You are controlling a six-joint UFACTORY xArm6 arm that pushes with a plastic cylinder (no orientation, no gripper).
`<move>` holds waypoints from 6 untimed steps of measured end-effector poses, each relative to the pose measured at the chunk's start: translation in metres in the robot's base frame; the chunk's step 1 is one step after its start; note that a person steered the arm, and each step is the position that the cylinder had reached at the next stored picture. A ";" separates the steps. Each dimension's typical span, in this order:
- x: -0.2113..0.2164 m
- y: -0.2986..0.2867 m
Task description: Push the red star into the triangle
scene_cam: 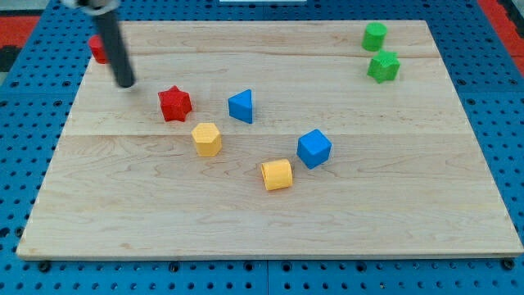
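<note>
The red star (174, 103) lies on the wooden board at the view's upper left of centre. The blue triangle (241, 106) sits to the star's right, a clear gap between them. My tip (125, 83) is on the board to the left of the star and slightly above it, not touching it. The dark rod rises from it toward the view's top left.
A red block (97, 50) sits half hidden behind the rod at the top left. A yellow hexagon (207, 138) lies just below the star and triangle. A yellow cylinder (277, 174) and blue cube (313, 148) are near centre. Two green blocks (375, 36) (383, 67) sit top right.
</note>
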State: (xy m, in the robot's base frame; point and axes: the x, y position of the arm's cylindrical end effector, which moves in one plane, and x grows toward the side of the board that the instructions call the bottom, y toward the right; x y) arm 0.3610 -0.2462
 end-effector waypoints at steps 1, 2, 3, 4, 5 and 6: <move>0.037 0.038; 0.018 0.132; 0.009 0.204; 0.006 0.233; 0.006 0.297; -0.029 0.211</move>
